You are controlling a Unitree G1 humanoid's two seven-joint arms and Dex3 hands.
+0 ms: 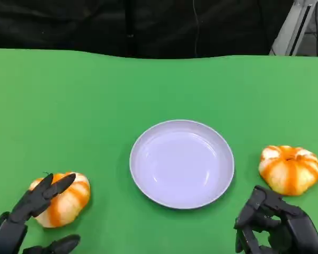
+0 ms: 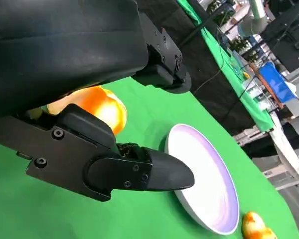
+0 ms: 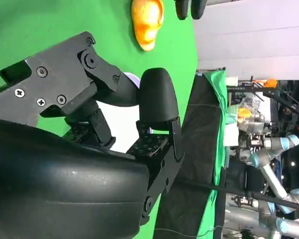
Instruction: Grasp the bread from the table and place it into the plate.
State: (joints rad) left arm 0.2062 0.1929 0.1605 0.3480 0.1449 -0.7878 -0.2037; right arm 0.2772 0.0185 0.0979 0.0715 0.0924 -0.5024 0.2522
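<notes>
With its fingers spread above but not around the orange-and-white striped, pumpkin-shaped bread (image 1: 63,198), the empty left hand (image 1: 34,209) may nudge it away from the round lavender plate (image 1: 182,163), while the right hand (image 1: 273,225) waits curled and empty.

Green-covered desk (image 1: 148,84) against a black curtain (image 1: 148,26), metal frame (image 1: 299,24) at far right; beyond, another green-draped table (image 2: 224,55) and a blue bin (image 2: 276,82).
</notes>
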